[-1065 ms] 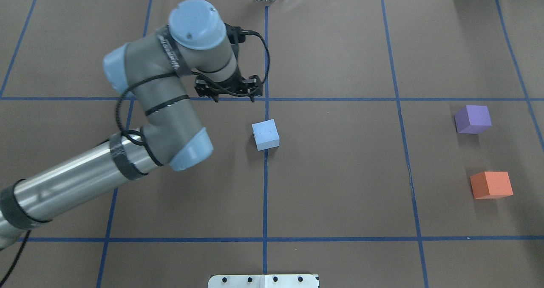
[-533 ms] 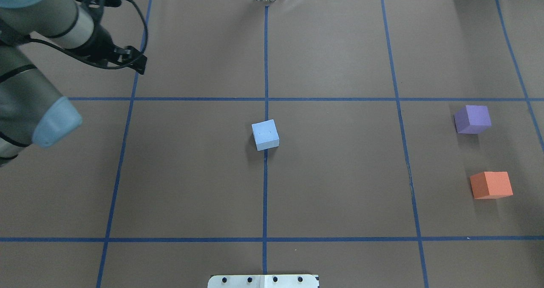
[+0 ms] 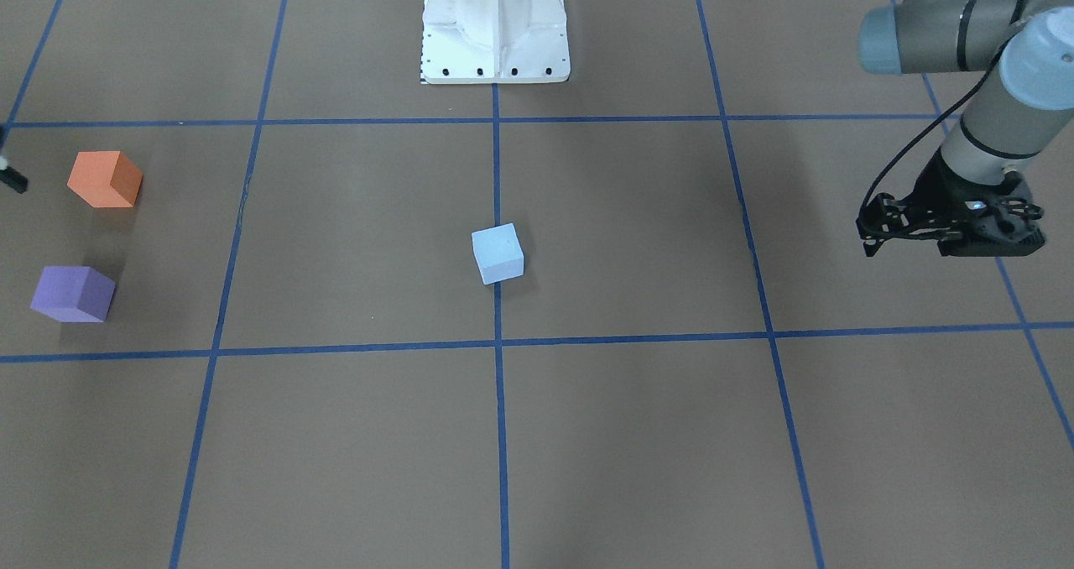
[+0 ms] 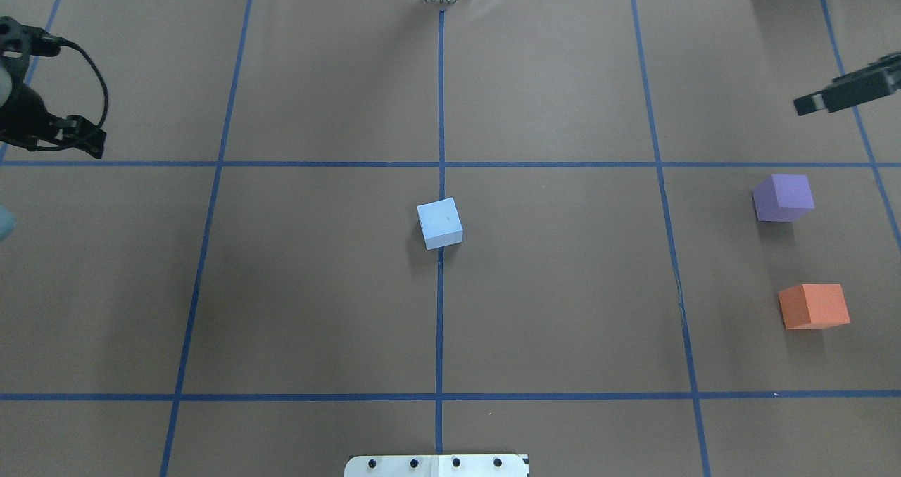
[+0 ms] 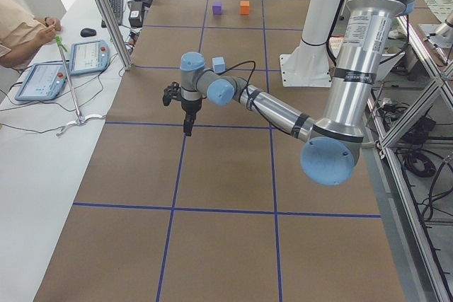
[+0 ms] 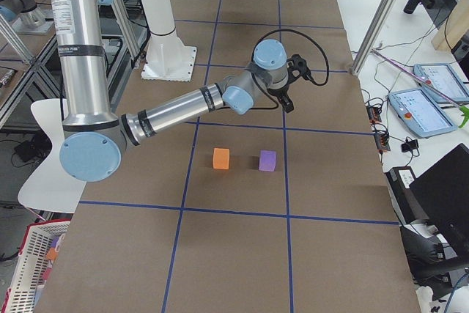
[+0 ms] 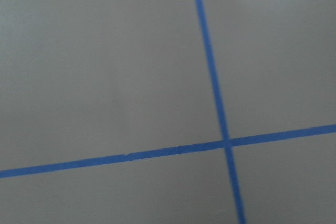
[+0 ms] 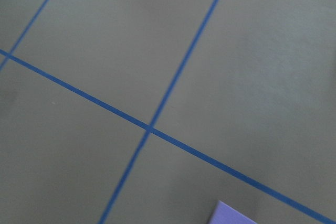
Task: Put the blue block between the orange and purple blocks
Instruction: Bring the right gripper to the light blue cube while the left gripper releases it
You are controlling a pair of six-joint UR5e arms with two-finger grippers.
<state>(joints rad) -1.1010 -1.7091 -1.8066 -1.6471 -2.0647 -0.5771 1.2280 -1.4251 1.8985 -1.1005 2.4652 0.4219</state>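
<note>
The blue block [image 4: 440,224] sits alone near the middle of the brown paper-covered table [image 4: 563,287], astride the centre strip of blue tape and turned slightly askew to the grid. We see it well apart from both arms. The purple block [image 4: 783,198] and the orange block [image 4: 813,307] rest on the robot's right side, the purple one farther from the base, with a bare gap between them. The left gripper [image 5: 187,125] hangs pointing down over the robot's far-left part of the table. Its fingers are spread. The right gripper [image 4: 809,103] reaches in at the far right edge, beyond the purple block, and it is open too. From the right wrist camera we see only tape lines and one corner of the purple block.
</note>
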